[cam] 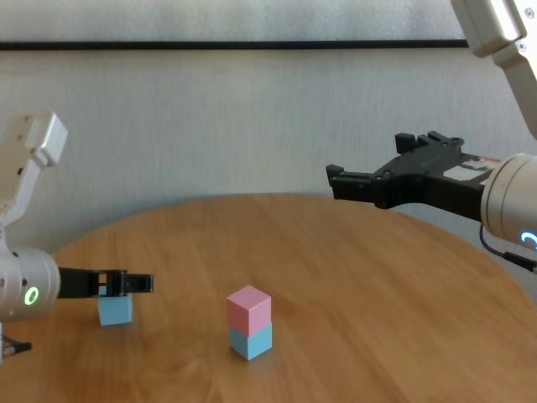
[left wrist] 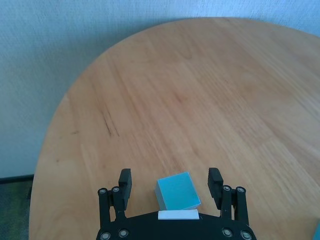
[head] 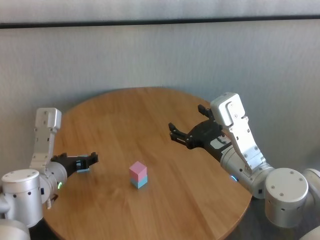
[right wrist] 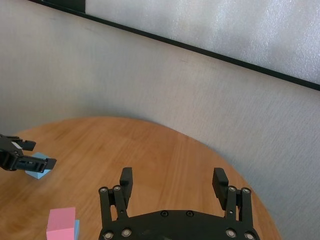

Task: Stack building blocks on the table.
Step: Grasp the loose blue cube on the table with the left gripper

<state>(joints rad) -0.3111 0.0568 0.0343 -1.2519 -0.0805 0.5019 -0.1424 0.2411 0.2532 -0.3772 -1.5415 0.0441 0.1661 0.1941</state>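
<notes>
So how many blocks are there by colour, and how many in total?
Pink: 1, the pink block on top of the stack.
Light blue: 2, the bottom block under the pink one, and the loose block on the table between the fingers of the open left claw.
Total: 3 blocks.

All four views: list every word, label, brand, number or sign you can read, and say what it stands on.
None: no readable text in any view.
The pink cube, both light blue cubes and the round wooden table are plain.
The white tab on the left tool is blank.
The right tool carries no marking.
</notes>
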